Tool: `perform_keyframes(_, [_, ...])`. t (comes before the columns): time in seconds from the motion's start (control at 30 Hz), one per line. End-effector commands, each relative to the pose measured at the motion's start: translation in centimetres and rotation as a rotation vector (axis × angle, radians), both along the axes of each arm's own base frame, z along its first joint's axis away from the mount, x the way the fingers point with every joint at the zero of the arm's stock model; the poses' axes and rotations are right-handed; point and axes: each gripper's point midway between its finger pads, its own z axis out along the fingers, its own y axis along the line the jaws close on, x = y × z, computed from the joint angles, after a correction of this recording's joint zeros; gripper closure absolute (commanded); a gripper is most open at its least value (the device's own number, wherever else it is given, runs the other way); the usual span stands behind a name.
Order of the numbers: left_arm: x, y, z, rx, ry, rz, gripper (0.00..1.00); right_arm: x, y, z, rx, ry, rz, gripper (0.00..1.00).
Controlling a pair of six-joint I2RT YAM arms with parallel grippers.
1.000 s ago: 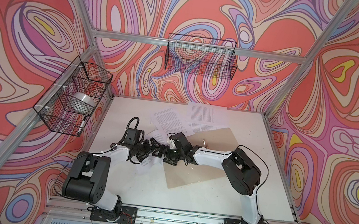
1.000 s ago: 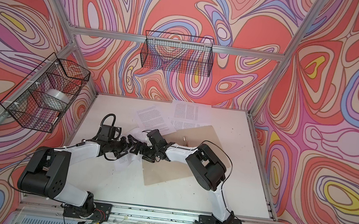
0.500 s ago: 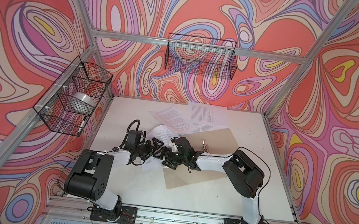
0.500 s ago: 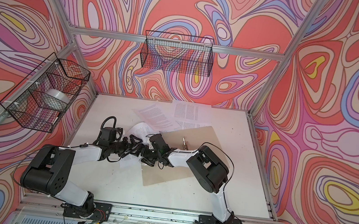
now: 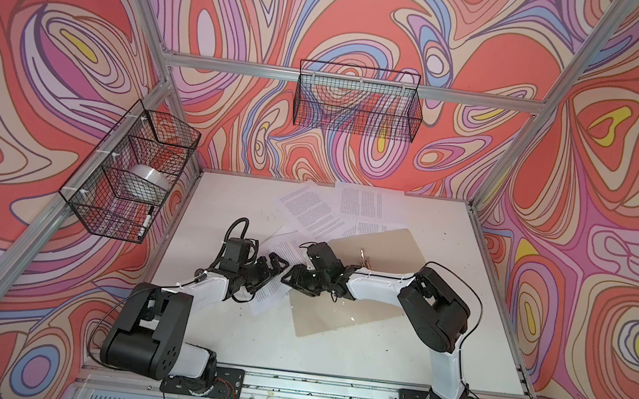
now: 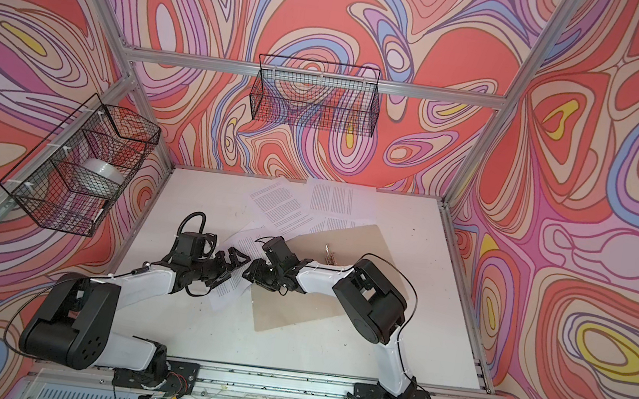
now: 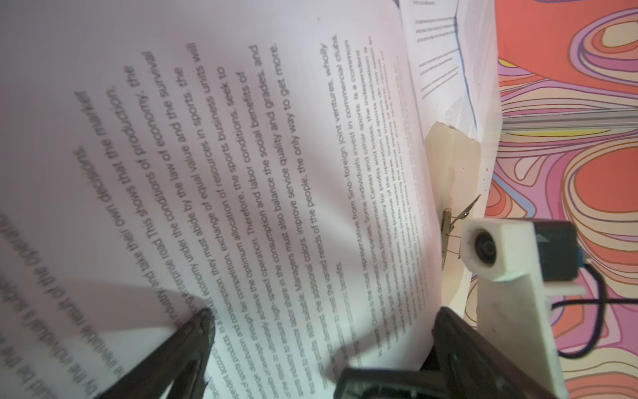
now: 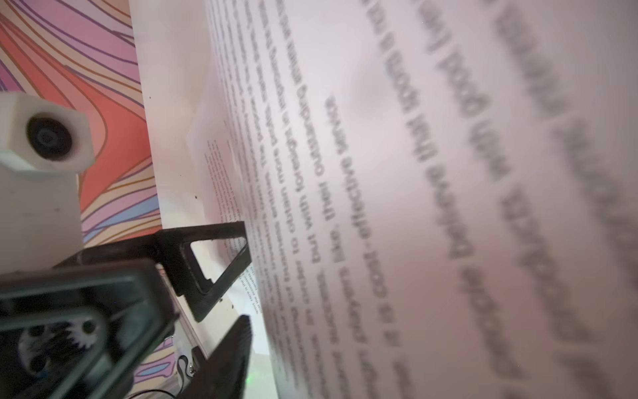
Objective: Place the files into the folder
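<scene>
Left gripper: I see jaws wide apart at a lifted sheet. Right gripper: a narrower gap at its edge. Only top views show me the whole folder, flat under the right arm.

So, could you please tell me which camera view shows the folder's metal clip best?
The left wrist view: the clip is close and sharp against the folder. In both top views it is small. The right wrist view misses it.
</scene>
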Motion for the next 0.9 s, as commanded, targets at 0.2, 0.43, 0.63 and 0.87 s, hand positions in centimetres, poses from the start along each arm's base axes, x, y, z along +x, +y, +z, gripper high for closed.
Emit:
perform_keyframes(0.2, [-9.9, 3.8, -4.5, 0.203, 0.448, 0.062, 0.00, -0.3, 0.8, 1.1, 0.107, 0.008, -0.004, 0.87])
perform_keyframes(0.43, [-4.8, 3.7, 3.7, 0.213, 0.248, -0.004, 0.00, 0.4, 1.4, 4.8, 0.073, -0.094, 0.073, 1.00])
perform_keyframes(0.63, [-3.0, 4.4, 11.2, 0.149, 0.082, -0.027, 0.00, 1.9, 0.7, 10.4, 0.041, -0.202, 0.203, 1.00])
perform_keyframes(0.87, [-3.5, 2.7, 11.5, 0.109, 0.050, -0.140, 0.00, 5.1, -7.6, 12.3, 0.033, -0.149, 0.295, 1.00])
